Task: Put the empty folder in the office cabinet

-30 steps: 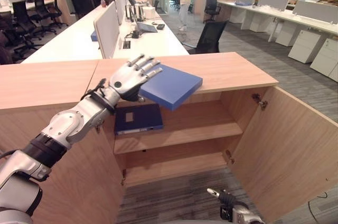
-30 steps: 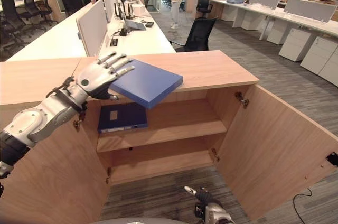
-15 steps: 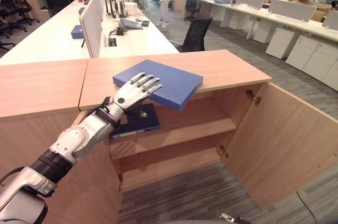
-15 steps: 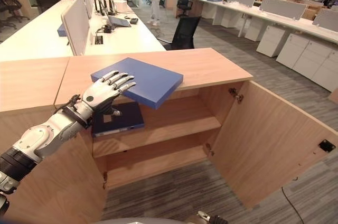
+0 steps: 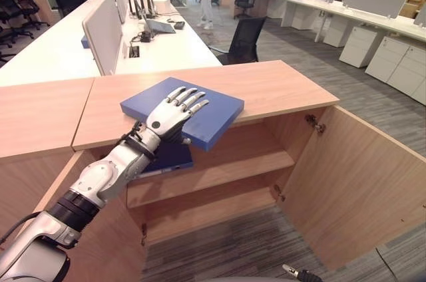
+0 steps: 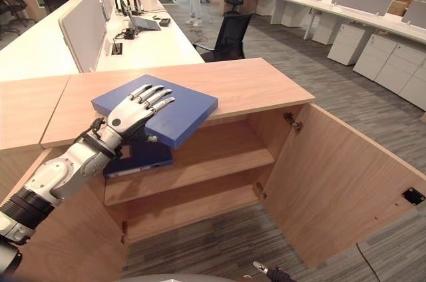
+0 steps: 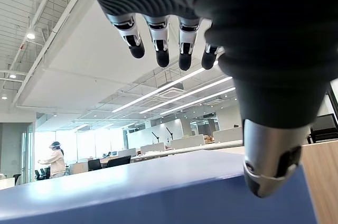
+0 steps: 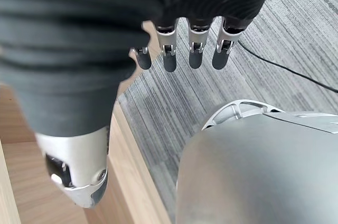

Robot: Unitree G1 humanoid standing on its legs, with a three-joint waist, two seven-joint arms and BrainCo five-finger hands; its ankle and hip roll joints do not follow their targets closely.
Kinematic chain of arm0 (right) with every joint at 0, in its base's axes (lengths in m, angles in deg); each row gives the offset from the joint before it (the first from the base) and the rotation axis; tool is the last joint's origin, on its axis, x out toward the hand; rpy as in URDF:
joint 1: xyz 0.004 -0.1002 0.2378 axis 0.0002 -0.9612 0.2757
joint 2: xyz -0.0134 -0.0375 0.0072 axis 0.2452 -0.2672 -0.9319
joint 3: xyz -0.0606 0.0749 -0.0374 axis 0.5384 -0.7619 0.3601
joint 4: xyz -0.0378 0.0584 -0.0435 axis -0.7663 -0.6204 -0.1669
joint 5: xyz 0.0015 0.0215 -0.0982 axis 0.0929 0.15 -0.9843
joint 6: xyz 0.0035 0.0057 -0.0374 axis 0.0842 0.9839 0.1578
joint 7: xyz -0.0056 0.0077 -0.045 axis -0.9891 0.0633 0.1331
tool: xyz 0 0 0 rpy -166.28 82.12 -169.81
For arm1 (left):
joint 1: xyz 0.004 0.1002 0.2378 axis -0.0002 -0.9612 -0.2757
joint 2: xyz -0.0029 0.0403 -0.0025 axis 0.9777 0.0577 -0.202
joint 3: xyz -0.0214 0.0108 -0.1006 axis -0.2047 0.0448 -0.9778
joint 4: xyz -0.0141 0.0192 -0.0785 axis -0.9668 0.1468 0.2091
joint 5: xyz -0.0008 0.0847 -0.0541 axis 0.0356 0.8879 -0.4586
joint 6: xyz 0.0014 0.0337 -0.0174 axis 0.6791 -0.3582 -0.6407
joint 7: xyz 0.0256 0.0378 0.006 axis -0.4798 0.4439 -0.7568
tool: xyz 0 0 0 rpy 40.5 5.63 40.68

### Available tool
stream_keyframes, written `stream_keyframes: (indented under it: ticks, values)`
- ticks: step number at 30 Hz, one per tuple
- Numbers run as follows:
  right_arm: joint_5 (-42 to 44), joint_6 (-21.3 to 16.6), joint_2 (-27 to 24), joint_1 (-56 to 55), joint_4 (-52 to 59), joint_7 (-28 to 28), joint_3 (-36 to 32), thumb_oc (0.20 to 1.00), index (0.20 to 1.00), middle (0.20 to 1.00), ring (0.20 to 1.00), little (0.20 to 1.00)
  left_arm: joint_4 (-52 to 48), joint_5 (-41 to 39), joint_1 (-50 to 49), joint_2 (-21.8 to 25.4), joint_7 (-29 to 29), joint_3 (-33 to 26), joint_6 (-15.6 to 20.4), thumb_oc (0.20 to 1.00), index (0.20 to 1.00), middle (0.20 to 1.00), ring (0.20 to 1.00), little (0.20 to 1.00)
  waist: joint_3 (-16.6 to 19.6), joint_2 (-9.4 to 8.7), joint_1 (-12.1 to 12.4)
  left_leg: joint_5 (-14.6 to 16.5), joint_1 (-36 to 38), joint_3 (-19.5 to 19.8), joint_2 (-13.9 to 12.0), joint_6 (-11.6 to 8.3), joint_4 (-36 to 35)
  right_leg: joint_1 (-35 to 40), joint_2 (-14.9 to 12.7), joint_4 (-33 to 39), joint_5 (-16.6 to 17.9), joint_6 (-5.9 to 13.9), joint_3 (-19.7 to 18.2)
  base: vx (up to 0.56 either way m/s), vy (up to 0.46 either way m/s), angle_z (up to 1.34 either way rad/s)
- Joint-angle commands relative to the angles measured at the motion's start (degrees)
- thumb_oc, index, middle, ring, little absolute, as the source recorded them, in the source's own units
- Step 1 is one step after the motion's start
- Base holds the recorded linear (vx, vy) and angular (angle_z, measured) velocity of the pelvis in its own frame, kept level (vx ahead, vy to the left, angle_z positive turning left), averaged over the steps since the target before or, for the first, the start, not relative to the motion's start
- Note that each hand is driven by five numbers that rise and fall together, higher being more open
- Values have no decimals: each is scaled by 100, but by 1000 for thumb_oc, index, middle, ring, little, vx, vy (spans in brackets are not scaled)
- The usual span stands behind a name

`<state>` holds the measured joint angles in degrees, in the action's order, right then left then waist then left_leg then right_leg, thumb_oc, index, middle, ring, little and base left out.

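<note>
Blue folder [image 5: 200, 110] lies flat on the cabinet [image 5: 279, 86] top, one corner jutting past the front edge over the open compartment. Left hand [image 5: 172, 110] hovers over the folder's near end — fingers [image 6: 154, 98] straight and spread above the cover, thumb in front of the overhanging edge. A darker folder [image 6: 143, 157] lies on the cabinet's upper shelf, below the blue one. Cabinet door [image 6: 339, 185] stands open. Right hand [image 8: 174, 49] hangs low by the cabinet front over the carpet — fingers relaxed, holding nothing.
</note>
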<state>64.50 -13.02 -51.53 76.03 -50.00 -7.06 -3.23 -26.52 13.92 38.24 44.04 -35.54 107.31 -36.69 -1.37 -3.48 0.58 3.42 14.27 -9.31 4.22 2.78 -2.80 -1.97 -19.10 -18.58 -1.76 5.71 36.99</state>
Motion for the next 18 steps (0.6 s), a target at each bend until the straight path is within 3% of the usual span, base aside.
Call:
stream_keyframes:
  ticks: [1, 18]
  values:
    - [-64, -136, 118, 96, -116, 19, 21, 1000, 1000, 1000, 1000, 1000, -145, -220, -195, -74, -246, -559, -107, 1000, 1000, 1000, 1000, 1000, 300, -232, 36, 410, -144, 401, 257, 142, -220, -114, 250, 685, 952, 460, -300, 96, -25, -3]
    - [-43, -196, 205, 107, 217, 25, 277, 1000, 1000, 1000, 1000, 1000, 78, -321, -1170, -188, -124, -1147, -269, 1000, 1000, 1000, 1000, 1000, 399, -412, 32, 598, 0, 208, -111, -39, -220, 71, 833, 1037, 571, 187, -618, 114, -33, -5]
